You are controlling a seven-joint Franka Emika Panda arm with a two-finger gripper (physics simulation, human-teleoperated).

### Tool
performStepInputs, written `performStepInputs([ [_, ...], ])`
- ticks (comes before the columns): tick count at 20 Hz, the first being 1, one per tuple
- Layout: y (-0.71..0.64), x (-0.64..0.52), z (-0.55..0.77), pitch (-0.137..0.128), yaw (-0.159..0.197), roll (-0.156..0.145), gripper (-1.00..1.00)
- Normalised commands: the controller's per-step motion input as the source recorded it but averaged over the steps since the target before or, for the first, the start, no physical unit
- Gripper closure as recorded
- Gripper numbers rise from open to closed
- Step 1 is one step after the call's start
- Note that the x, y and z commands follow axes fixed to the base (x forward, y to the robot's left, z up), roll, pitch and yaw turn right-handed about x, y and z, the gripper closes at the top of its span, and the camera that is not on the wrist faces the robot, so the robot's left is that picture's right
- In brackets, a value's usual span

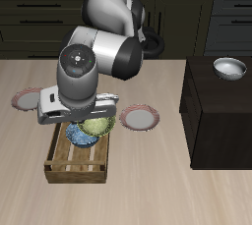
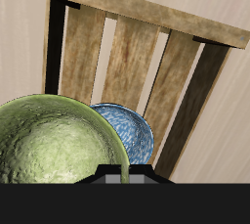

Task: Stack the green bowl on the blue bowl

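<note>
The green bowl (image 1: 99, 126) hangs just under my gripper (image 1: 87, 121), over the wooden crate (image 1: 79, 160). The blue bowl (image 1: 81, 138) lies inside the crate, partly under the green bowl. In the wrist view the green bowl (image 2: 54, 148) is large and close, and it overlaps the rim of the blue bowl (image 2: 129, 130), which rests on the crate's slats (image 2: 127, 62). My gripper is shut on the green bowl's rim; its fingers are mostly hidden behind my hand and the bowl.
Two pink-rimmed plates lie on the table, one (image 1: 27, 98) beside the crate, one (image 1: 141, 118) on its other side. A white-grey bowl (image 1: 229, 68) sits on a dark cabinet (image 1: 221, 121) on the table. My arm looms over the crate.
</note>
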Motion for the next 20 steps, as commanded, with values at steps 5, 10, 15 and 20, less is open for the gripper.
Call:
performStepInputs([
  [5, -0.10, 0.01, -0.27, 0.053, 0.012, -0.021, 1.00],
  [10, -0.01, -0.03, -0.34, 0.081, 0.012, -0.052, 1.00],
  [15, 0.18, -0.01, -0.12, 0.079, 0.004, 0.049, -1.00],
  [20, 0.19, -0.05, 0.15, -0.004, 0.003, 0.044, -1.00],
])
